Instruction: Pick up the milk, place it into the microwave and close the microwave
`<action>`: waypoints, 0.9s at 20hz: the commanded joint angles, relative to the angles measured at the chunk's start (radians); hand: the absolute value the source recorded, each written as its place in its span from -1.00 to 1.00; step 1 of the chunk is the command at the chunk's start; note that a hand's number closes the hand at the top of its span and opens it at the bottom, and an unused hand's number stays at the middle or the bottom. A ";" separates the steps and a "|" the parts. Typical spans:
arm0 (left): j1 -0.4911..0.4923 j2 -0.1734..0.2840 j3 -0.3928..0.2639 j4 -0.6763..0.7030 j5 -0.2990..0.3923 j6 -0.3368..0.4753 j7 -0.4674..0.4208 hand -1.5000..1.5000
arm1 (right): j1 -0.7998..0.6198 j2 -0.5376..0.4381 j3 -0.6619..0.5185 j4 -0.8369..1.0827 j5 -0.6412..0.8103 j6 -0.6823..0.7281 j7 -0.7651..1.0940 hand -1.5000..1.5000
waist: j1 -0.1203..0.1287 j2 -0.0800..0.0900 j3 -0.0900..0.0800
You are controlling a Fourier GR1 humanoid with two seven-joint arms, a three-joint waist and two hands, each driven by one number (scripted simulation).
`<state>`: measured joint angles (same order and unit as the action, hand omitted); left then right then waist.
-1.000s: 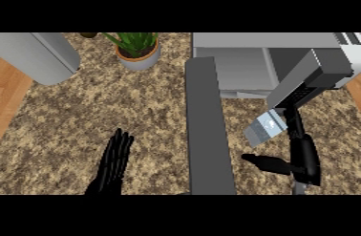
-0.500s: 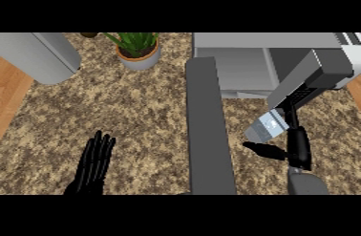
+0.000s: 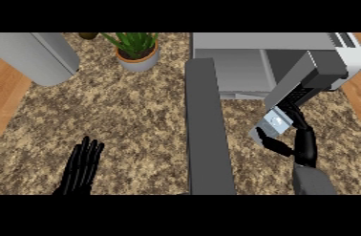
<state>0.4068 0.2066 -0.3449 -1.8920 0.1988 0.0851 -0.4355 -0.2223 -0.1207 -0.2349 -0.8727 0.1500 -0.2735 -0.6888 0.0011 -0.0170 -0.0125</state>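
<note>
While the left hand point(image 3: 81, 166) rests low on the speckled counter point(image 3: 127, 115) with its fingers straight and spread, the right hand point(image 3: 294, 143) curls its thumb and fingers around the milk point(image 3: 272, 125). That little carton is tilted, held above the counter just in front of the open microwave point(image 3: 247, 63). Its door point(image 3: 206, 130) sticks out toward us. Farther back stands a potted plant point(image 3: 135, 51)

Evenly and softly lit, no glare; faint shadow under the plant pot point(image 3: 137, 62) at upper left.
</note>
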 commanded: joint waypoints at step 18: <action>-0.015 0.032 0.105 -0.011 0.087 -0.070 0.007 -1.00 | -0.151 0.032 -0.048 0.409 -0.034 0.114 -0.408 1.00 | 0.019 0.023 0.015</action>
<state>0.4238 0.2461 -0.2630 -1.8999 0.2622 0.0123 -0.4547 -0.3279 -0.1240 -0.2913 -0.5422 0.1243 -0.2212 -1.0199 0.0165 -0.0051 -0.0101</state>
